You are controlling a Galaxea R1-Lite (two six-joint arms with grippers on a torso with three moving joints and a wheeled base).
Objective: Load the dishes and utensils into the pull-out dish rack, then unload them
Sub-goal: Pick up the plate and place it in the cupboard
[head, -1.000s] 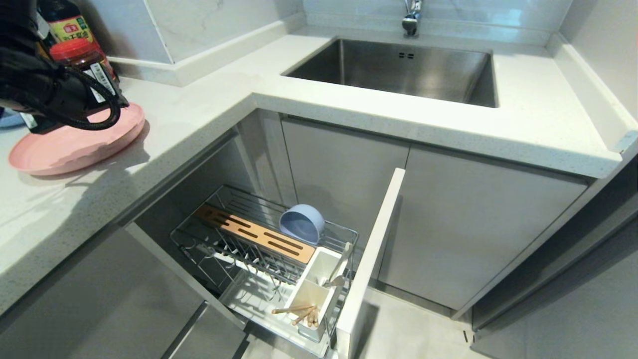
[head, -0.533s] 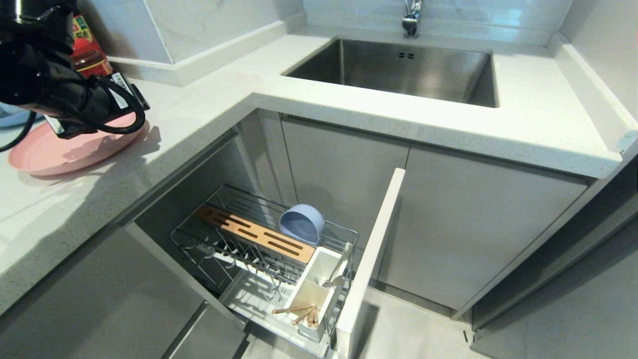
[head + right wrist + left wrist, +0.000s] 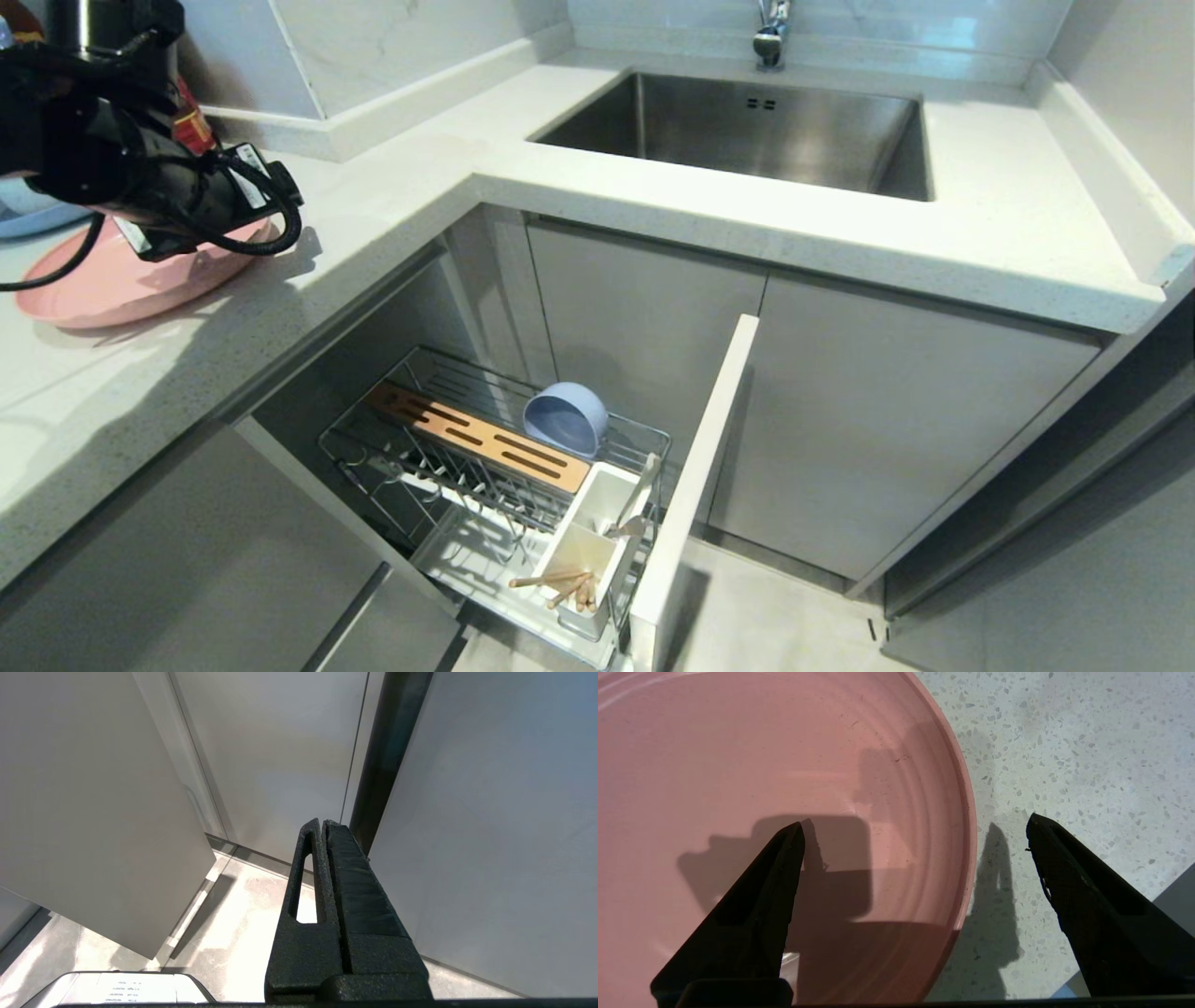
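Observation:
The pink plate (image 3: 112, 285) lies flat on the counter at the far left, with my left arm (image 3: 159, 191) above it. In the left wrist view my left gripper (image 3: 914, 820) is open and empty just above the plate (image 3: 784, 765). One finger is over the plate and the other over the bare counter, with the rim between them. The pull-out dish rack (image 3: 420, 467) stands drawn out below. It holds the pale blue-grey bowl (image 3: 565, 418) on its side, and its white utensil box (image 3: 588, 532) holds chopsticks (image 3: 565, 586) and a metal utensil (image 3: 639, 495). My right gripper (image 3: 322, 823) is shut and parked low by the cabinet fronts.
A steel sink (image 3: 747, 131) with a faucet (image 3: 770, 33) sits at the back. A sauce bottle (image 3: 191, 117) and a blue plate (image 3: 28, 219) stand behind my left arm. A slotted wooden board (image 3: 476, 439) lies in the rack, beside the blue-grey bowl.
My left arm has shifted to the right across the pink plate. The plate, the rack and its contents have not moved.

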